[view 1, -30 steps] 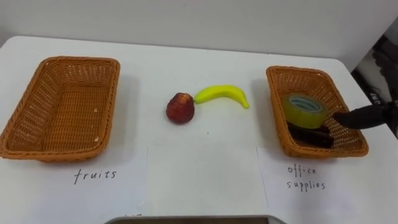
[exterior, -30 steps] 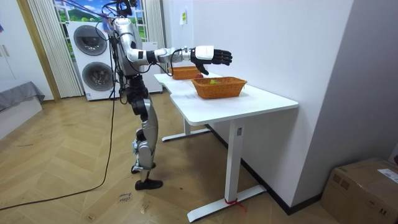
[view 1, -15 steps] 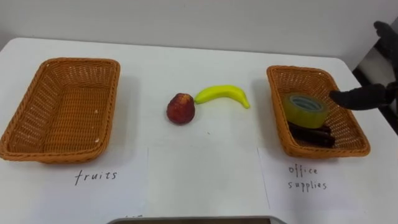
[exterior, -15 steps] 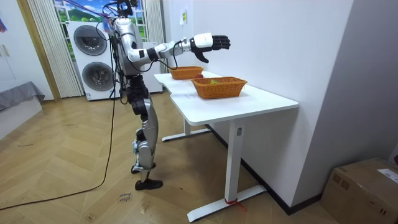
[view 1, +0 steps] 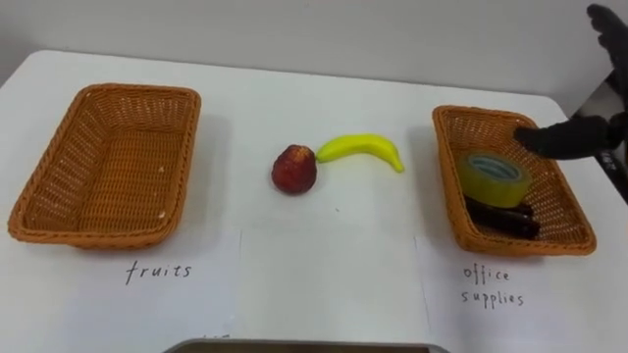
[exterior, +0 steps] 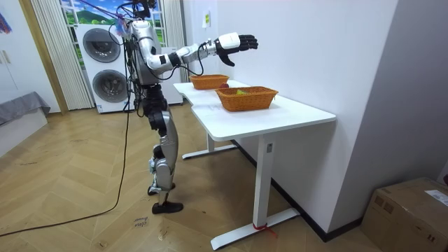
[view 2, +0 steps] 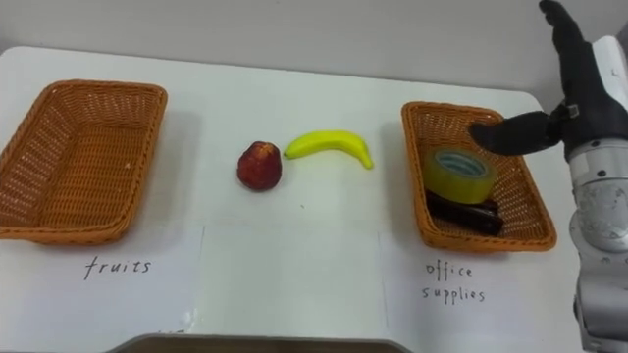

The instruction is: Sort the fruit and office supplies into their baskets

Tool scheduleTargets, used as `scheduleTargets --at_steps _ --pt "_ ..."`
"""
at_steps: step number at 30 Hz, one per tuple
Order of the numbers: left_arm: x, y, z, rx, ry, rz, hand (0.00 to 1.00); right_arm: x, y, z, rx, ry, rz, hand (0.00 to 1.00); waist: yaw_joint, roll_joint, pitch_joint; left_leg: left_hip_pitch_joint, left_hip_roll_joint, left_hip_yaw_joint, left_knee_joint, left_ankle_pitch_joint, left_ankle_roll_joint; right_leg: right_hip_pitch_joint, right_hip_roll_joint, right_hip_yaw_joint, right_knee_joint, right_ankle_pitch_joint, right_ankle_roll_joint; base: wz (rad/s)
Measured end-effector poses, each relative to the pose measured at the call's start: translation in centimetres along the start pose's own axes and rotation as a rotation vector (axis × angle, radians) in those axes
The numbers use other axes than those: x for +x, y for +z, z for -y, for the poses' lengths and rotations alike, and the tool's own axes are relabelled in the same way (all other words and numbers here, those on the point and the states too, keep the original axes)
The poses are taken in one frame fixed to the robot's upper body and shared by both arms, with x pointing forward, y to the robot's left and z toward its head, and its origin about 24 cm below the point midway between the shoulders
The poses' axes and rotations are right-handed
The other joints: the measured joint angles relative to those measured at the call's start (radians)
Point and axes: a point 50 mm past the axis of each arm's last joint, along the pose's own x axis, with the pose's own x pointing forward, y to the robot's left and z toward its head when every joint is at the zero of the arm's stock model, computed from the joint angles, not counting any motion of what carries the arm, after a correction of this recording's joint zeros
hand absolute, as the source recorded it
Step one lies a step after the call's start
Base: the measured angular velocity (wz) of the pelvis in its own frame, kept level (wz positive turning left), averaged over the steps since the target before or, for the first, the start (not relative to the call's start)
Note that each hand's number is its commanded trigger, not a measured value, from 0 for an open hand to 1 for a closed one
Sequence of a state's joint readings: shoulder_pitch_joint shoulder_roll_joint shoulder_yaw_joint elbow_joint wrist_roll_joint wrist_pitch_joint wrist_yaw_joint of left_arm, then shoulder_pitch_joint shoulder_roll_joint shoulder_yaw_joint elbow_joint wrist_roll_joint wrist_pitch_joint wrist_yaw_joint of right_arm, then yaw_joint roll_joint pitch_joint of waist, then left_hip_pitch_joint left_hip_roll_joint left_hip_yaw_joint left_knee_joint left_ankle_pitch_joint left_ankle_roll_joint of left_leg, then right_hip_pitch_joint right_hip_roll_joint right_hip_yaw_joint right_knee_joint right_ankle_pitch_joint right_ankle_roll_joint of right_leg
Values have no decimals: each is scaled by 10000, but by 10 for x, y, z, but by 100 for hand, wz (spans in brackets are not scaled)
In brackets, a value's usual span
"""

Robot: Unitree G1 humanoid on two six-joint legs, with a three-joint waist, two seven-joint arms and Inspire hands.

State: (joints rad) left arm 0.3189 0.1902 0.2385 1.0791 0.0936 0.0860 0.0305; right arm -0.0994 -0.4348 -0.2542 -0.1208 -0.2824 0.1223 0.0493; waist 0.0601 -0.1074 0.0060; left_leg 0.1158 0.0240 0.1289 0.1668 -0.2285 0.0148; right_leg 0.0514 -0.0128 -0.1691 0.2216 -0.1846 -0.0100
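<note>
White table (view 1: 324, 284), mid-frame: red apple (view 1: 294, 170) and banana (view 1: 361, 149) side by side, outside the empty fruits basket (view 1: 59, 211) at left. Upper right, near the office-supplies basket (view 1: 451, 186) holding a tape roll (view 1: 496, 177): right hand (view 2: 587, 93), fingers straight, empty. Risk: a glancing touch sending the red apple rolling.

Fruit on the table, supplies in a basket.
I see a red roundish apple (view 1: 294, 170) and a yellow curved banana (view 1: 361, 148) lying mid-table, the banana's near tip just beside the apple, both between two baskets. The left brown wicker basket (view 1: 137, 91) shows bare weave inside. The right brown wicker basket (view 1: 447, 186) holds a yellow roll of tape (view 1: 496, 178) lying flat, with a dark flat oblong object (view 1: 502, 218) just in front of it.
</note>
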Motion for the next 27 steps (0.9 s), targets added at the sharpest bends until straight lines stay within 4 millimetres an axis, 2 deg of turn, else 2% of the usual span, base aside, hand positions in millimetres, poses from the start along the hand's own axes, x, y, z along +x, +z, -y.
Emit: scheduleTargets --at_steps 8,11,18,21,24,27 --pt "1 18 5 367 -97 483 0 5 30 -13 -306 483 1186 0 149 -13 -8 -16 -9 -35 5 1 0 -2 -21 -137 20 0 0 2" --pt "2 24 6 349 -99 639 0 10 36 -12 -266 423 1415 0 263 -31 -21 -14 -6 -38 4 1 0 -1 -23 -141 20 0 0 0" --pt "2 15 8 691 -172 212 0 17 48 -20 -141 700 1823 0 335 -43 -23 -6 -20 -107 24 2 1 30 -34 -202 10 0 0 1" --pt "2 12 7 706 -168 111 0 17 48 -24 -184 885 1810 0 384 -124 -3 -58 -10 -221 30 4 0 23 -48 -314 11 0 0 9" --pt "2 13 6 721 -187 125 0 20 52 -23 -156 792 1939 0 468 -197 55 -186 -10 -356 90 3 -2 -1 -64 -465 -12 0 0 12" --pt "2 13 5 786 -176 122 0 23 54 -25 -150 901 1984 0 640 -268 36 -185 -32 -400 150 0 -9 51 -56 -569 -13 0 0 8"
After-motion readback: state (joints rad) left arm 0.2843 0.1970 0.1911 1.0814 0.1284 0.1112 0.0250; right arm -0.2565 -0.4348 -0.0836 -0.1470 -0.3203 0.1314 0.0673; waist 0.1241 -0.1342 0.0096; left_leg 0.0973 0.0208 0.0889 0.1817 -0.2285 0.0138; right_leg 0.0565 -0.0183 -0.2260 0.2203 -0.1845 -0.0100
